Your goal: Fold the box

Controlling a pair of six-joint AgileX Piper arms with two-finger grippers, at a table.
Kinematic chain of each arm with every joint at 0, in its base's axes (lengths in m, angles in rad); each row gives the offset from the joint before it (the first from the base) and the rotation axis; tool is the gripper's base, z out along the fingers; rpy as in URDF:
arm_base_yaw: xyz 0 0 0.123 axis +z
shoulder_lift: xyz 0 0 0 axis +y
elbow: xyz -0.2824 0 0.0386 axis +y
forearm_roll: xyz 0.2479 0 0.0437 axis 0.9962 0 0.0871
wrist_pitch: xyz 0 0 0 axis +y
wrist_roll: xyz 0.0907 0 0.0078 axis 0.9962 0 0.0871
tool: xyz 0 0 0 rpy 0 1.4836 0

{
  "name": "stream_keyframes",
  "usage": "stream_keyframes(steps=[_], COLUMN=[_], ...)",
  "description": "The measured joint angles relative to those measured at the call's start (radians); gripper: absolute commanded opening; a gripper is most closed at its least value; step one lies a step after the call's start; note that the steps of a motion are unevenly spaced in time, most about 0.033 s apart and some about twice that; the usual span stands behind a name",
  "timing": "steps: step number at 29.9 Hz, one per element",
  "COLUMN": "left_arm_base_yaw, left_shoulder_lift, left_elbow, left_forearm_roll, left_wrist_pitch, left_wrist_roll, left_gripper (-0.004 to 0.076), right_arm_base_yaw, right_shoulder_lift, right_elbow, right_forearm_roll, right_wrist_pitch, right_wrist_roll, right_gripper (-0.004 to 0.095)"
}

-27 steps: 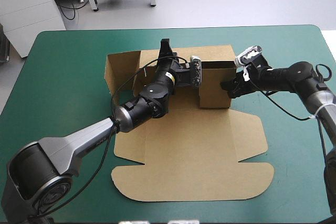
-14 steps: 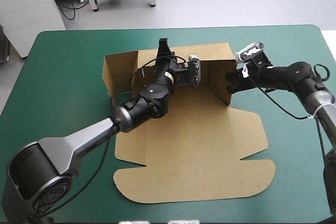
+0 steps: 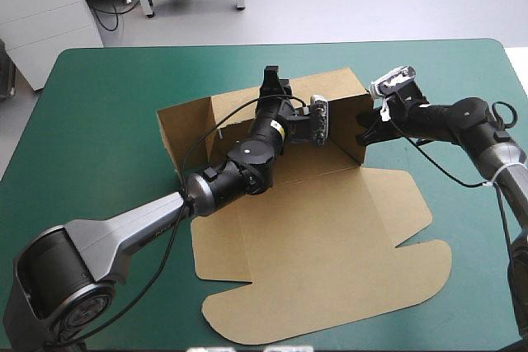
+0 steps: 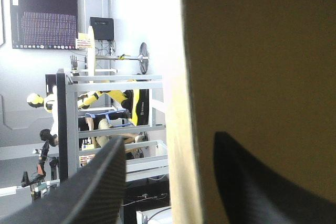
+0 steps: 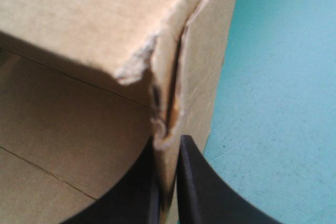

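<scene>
The brown box (image 3: pixel 330 228) lies mid-table with its back and side walls raised and its lid flat toward the front. My left gripper (image 3: pixel 271 77) sits at the top of the back wall (image 3: pixel 235 109). In the left wrist view its fingers (image 4: pixel 100 182) stand apart, open, with the wall's edge (image 4: pixel 191 103) between them. My right gripper (image 3: pixel 361 133) is at the right wall (image 3: pixel 346 113). Seen from the right wrist, that gripper (image 5: pixel 167 141) is shut on the wall's torn corner edge (image 5: pixel 168 77).
Teal-green cover (image 3: pixel 99 121) shows on all sides of the box. The lid's rounded flaps (image 3: pixel 429 257) reach toward the front right. My left arm (image 3: pixel 223 183) lies across the box floor.
The right gripper has shut on the right wall. The left gripper has opened and shifted right along the back wall. The whole box has turned, its lid swinging right.
</scene>
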Motion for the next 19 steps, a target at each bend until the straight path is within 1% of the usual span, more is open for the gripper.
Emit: stream_keyframes(steps=[5,11,14,19], left_arm_base_yaw=[-0.050,-0.132,-0.177,-0.247], left_shoulder_lift=[-0.039,-0.105,-0.117,-0.124], left_elbow=[0.003,0.003,0.003,0.003], left_forearm_roll=[-0.050,-0.134,-0.166,-0.180], left_wrist_pitch=[0.044,0.072,0.104,0.126], left_wrist_roll=[-0.005,-0.002,0.010,0.018], left_gripper=[0.0487,0.0487,0.0487,0.0481], right_arm_base_yaw=[0.000,0.000,0.000,0.000], right_shoulder_lift=[0.000,0.000,0.000,0.000], right_elbow=[0.000,0.000,0.000,0.000], right_forearm_roll=[0.000,-0.001,-0.001,-0.003], right_wrist_pitch=[-0.016,-0.037,-0.042,-0.044], right_wrist_roll=[0.027,0.057,0.062,0.073], right_gripper=[-0.0022,-0.0022,-0.0022,-0.0022])
